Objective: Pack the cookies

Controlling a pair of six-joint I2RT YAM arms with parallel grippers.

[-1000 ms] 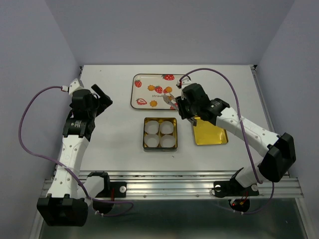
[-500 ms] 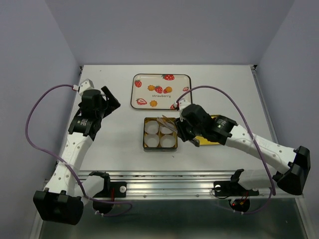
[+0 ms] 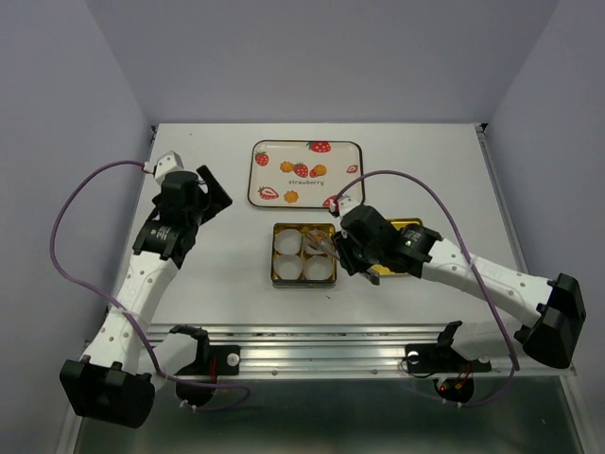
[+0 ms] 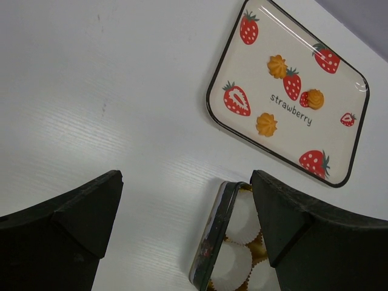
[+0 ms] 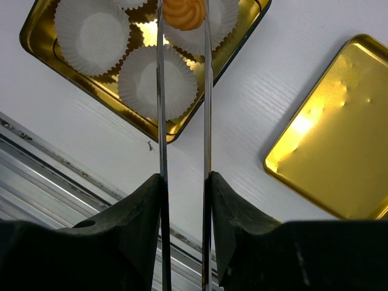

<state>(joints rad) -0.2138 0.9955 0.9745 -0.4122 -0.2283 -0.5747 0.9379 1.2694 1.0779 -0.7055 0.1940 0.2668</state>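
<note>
- right gripper (image 3: 324, 243) has swung from the strawberry-print white tray (image 3: 260, 175) at the far edge to over the square gold tin (image 3: 303, 285) mid-worktop; first placement looks close
- its long fingers, nearly together, pinch one small round orange cookie (image 5: 183, 13) above the tin's far-right white pleated paper cup (image 5: 225, 23), not released
- three other cookies (image 4: 266, 124) sit on the tray
- left gripper (image 4: 187, 182): jaws wide apart, empty, over the left side

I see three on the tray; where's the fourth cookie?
Right wrist view, top centre: the cookie is pinched in the right gripper's tongs, over a paper cup in the tin.
</note>
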